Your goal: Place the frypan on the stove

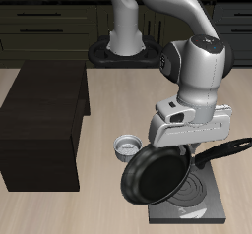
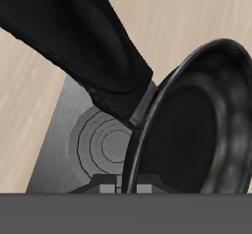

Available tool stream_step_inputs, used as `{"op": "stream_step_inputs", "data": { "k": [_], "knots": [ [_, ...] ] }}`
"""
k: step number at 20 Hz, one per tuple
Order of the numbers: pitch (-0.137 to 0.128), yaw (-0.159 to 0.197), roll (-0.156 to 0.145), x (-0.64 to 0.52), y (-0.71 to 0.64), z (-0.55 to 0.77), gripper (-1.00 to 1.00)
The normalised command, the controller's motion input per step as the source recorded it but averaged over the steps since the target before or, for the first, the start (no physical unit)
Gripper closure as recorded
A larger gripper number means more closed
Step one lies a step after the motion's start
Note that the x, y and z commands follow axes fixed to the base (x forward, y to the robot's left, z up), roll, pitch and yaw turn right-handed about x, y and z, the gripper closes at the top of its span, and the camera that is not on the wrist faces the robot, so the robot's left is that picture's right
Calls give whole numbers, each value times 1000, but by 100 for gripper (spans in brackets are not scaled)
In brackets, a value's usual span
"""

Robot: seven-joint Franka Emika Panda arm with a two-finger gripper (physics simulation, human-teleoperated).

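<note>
The frypan (image 1: pixel 155 175), round, black and shallow, hangs tilted steeply on its side just above the stove (image 1: pixel 202 206). Its long black handle (image 1: pixel 224 149) points away from the cabinet. My gripper (image 1: pixel 201 156) is shut on the pan's rim close to the handle. The stove is a flat dark grey plate with a spiral burner ring, near the table's front edge. In the wrist view the handle (image 2: pixel 79 41) runs across the frame to the pan (image 2: pixel 202 130). The burner rings of the stove (image 2: pixel 101 145) lie below it, and my gripper (image 2: pixel 125 188) barely shows.
A small grey metal bowl (image 1: pixel 128 146) stands on the table just behind the pan, between it and the large dark wooden cabinet (image 1: pixel 44 120). The robot's base (image 1: pixel 126 41) is at the table's back.
</note>
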Motion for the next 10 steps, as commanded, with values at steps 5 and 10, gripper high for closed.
{"op": "stream_step_inputs", "data": {
  "k": [5, 10],
  "knots": [
    [50, 25, -13, 53, 80, -353, 100],
    [44, 25, -42, 36, 61, -272, 100]
  ]
}}
